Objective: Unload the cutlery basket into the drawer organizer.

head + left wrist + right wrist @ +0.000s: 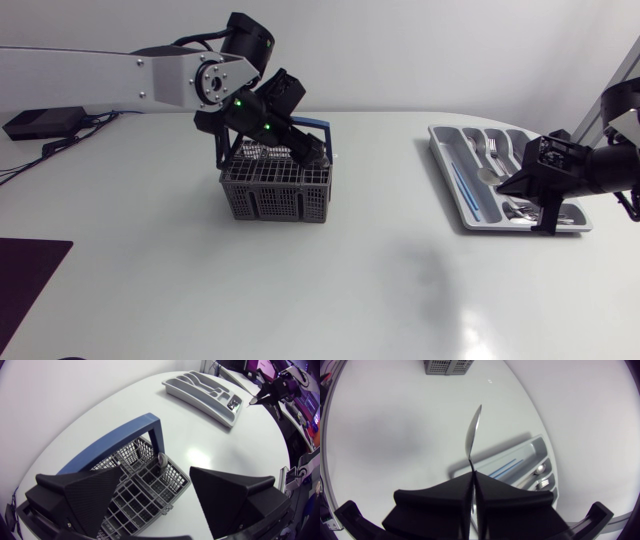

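Note:
The grey cutlery basket (275, 190) with a blue handle (300, 125) stands left of the table's middle. My left gripper (310, 155) hangs open just above it, fingers wide apart over the basket's cells (145, 490). A round silver cutlery end (161, 460) pokes up beside the handle. My right gripper (515, 182) is over the grey drawer organizer (450, 170), shut on a slim silver utensil (472, 435) that sticks out ahead of its fingers (460, 495), above the organizer's long compartments (520, 462).
The organizer holds forks and spoons in its far compartments and a thin blue item (463, 190) in the long near one. A black mat (25, 275) lies at the front left corner. A black box with cables (40, 122) sits at the back left.

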`<state>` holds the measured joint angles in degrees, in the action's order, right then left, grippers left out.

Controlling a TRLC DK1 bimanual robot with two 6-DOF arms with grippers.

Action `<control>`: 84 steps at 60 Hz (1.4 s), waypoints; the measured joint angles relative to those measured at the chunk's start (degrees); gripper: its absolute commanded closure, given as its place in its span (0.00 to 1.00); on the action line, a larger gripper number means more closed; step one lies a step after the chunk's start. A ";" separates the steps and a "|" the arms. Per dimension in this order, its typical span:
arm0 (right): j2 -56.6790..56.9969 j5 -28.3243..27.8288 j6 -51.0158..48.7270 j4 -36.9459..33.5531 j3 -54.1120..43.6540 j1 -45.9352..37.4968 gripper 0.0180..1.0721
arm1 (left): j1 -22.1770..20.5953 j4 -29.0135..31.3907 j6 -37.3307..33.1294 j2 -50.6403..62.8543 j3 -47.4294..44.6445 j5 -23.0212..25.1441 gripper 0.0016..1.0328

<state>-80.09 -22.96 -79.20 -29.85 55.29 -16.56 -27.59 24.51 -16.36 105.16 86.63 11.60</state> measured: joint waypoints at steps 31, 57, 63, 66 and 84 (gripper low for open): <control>-18.10 5.99 -14.34 13.49 5.09 -14.84 0.94 | -0.98 -0.66 3.61 1.51 0.00 -2.69 0.07; -26.51 12.33 -18.99 19.30 9.64 -16.39 0.75 | 0.02 -0.83 5.27 2.16 0.00 -2.71 0.07; -26.82 12.76 -19.58 20.20 9.22 -16.39 0.66 | 0.48 -0.85 5.95 2.16 0.00 -2.69 0.07; -26.82 12.76 -19.67 20.46 8.90 -16.39 0.63 | 0.55 -0.85 6.12 2.16 0.00 -2.69 0.07; -19.69 10.38 -15.87 17.38 4.24 -14.36 0.35 | 0.59 -2.12 8.09 2.69 0.00 -2.45 0.13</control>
<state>-99.79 -12.58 -95.07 -12.47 59.53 -30.92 -27.00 22.39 -8.27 107.85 86.63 9.15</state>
